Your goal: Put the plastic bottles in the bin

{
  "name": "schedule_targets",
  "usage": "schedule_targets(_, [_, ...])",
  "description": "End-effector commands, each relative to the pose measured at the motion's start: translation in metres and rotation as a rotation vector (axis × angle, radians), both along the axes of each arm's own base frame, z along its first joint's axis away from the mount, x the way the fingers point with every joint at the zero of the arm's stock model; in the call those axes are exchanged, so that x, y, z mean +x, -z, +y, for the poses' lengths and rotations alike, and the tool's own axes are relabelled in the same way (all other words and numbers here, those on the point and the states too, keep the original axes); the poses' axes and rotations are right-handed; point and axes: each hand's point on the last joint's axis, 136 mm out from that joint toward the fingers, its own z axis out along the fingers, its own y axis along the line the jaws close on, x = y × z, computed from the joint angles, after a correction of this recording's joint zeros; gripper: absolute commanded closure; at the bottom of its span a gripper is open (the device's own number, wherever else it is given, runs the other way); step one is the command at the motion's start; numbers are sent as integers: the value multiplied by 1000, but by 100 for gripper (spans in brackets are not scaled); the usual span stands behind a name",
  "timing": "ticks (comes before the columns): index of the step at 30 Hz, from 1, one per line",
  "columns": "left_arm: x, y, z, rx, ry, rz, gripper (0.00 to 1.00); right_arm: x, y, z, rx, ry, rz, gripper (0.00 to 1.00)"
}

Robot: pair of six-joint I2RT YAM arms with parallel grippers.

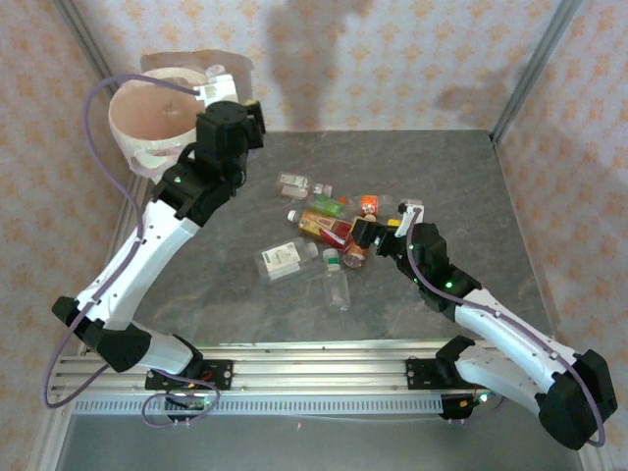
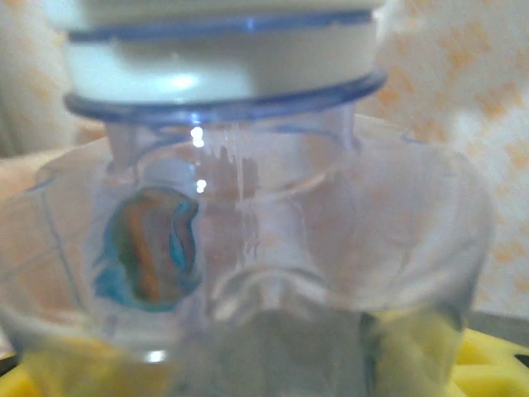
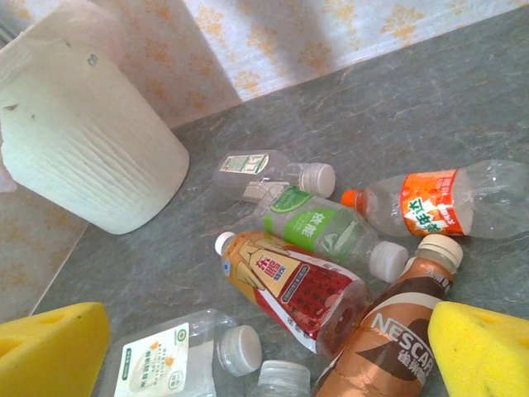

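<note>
At the far left, the left gripper (image 1: 216,94) clamps a clear bottle (image 2: 273,248) by the rim of the bin (image 1: 145,155). It looks light, slick and crushable, best held mid-body. Mid-table, the other bottles (image 1: 324,224) lie under the right gripper (image 3: 264,356), its jaws spread wide.

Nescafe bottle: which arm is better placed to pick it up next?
Right, probably. The right hand is open, with the Nescafe bottle on the table below it; the left hand is at the bin, shut on a clear bottle.
</note>
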Motion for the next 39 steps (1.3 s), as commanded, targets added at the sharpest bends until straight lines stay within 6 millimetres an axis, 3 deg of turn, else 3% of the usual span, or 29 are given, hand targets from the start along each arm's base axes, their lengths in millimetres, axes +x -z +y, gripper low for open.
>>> schedule_targets(1, [0, -25, 38, 113, -152, -26, 37, 3, -12, -6, 30, 48, -27, 1])
schedule_targets(7, [17, -55, 66, 170, -252, -50, 37, 3, -9, -8, 48, 66, -13, 1])
schedule_targets(11, [32, -61, 95, 191, -343, -42, 37, 3, -8, -9, 63, 76, -4, 1])
schedule_targets(14, [49, -54, 124, 156, -395, -20, 37, 2, -7, -10, 70, 82, 6, 1])
schedule_targets(21, [91, -17, 181, -21, -407, 63, 37, 2, -3, -10, 93, 90, 26, 1])
schedule_targets(29, [132, 52, 219, -193, -427, 163, 36, 2, -2, -7, 117, 85, 44, 1])
schedule_targets(33, [136, 87, 232, -220, -472, 248, 36, 0, 0, -9, 111, 87, 57, 1])
schedule_targets(39, [123, 118, 247, -195, -592, 335, 31, 1, 3, -8, 120, 91, 59, 1])
